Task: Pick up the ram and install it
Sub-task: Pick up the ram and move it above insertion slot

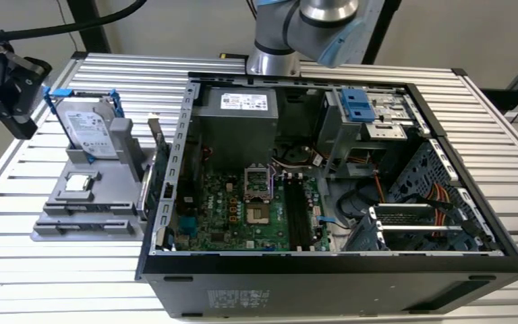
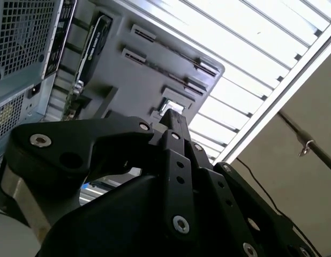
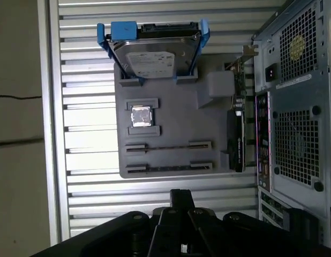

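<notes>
We are seeing the end effector [image 1: 18, 115] hanging above the slatted counter [image 1: 502, 121] at the exterior view's left, just beyond the grey fixture [image 1: 88, 219] and well apart from the open computer case [image 1: 331, 264]. In both wrist views its fingers [image 2: 173, 120] are pressing together, closed, with no gap between them. In the first wrist view we are looking down on the fixture. It is carrying a hard drive [image 3: 155, 61] in a blue bracket, a small processor chip [image 3: 141, 115], and an expansion card [image 3: 236, 142] standing on edge next to the case. The ram [image 1: 293, 212] we are placing only with doubt. It seems to be a long thin strip standing in the holders of the grey fixture, near the processor chip, but we cannot tell for sure that this strip is the stick.
</notes>
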`<state>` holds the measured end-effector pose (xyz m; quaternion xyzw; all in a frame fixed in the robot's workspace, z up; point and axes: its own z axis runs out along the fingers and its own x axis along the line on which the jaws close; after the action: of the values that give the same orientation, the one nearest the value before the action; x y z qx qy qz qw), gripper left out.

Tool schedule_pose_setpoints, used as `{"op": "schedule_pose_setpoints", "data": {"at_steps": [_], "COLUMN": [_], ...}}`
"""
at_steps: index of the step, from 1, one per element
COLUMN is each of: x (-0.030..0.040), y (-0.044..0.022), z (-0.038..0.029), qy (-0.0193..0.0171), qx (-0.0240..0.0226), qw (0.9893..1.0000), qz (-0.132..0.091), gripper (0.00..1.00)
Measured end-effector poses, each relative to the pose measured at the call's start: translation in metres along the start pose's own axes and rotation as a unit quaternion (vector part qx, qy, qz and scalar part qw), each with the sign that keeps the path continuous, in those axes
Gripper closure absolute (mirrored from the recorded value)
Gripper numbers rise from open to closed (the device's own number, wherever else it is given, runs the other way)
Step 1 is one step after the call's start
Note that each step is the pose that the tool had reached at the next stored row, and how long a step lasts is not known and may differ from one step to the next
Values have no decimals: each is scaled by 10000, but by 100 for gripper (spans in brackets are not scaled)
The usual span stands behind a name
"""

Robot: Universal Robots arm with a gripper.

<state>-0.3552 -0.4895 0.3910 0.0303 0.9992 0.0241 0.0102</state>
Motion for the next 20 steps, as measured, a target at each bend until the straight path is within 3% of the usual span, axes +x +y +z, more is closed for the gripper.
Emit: {"op": "schedule_pose_setpoints", "data": {"at_steps": [6, 20], "x": [22, 60], "y": [-51, -57], "z": [2, 8], "qy": [2, 8], "qx": [0, -3], "qw": [10000, 9999], "qz": [-39, -169], "gripper": [100, 100]}}
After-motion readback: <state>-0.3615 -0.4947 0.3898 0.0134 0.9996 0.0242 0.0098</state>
